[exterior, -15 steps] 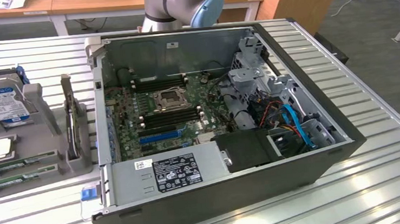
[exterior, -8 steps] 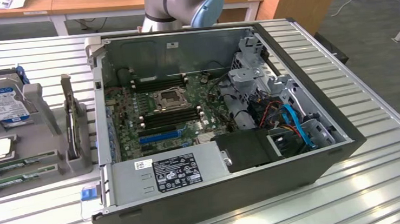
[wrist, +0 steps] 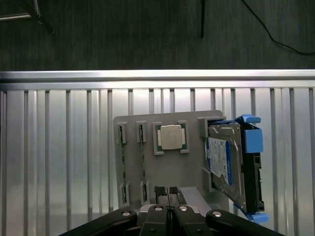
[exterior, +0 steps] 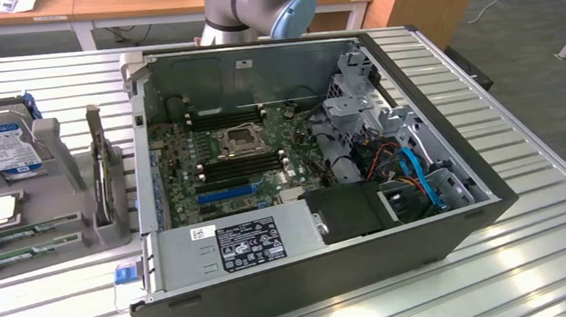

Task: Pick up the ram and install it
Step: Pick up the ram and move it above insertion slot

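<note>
Ram (wrist: pixel 143 164) stands on edge in a slot of the grey holder (wrist: pixel 192 167), below the gripper (wrist: pixel 166 191) and a little to one side of its fingertips, not touching them. A second stick (wrist: pixel 123 164) sits just beyond it. The gripper's fingers are pressed together and hold nothing. The work looks to be at the approach for the pick-up, with installation not begun. A grasp would call for the fingers to part, centre over the stick's thin edge and line up with its length.
</note>
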Available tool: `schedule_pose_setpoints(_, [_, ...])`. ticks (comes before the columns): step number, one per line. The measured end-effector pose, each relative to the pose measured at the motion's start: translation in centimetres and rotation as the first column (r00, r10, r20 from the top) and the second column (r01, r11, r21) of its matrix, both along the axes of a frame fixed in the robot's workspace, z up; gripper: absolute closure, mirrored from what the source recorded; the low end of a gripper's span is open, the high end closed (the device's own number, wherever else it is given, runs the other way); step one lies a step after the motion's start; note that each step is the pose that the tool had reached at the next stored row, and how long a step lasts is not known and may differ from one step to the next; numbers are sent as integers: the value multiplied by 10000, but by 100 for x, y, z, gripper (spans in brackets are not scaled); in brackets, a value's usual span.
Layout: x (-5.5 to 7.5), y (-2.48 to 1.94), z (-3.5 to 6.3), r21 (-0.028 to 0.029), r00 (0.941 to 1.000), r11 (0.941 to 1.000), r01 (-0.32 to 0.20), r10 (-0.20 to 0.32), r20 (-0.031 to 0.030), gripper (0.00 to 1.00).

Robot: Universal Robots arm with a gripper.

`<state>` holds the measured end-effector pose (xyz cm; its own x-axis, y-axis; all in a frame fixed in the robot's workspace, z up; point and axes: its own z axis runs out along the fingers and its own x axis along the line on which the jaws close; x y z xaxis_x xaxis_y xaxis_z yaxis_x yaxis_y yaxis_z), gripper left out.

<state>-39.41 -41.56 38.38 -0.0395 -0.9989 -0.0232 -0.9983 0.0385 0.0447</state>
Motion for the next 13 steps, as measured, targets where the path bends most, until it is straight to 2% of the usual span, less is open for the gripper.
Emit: schedule_pose_setpoints(13, [0, -12, 0, -1, 10000, 10000, 0, 0, 0, 90])
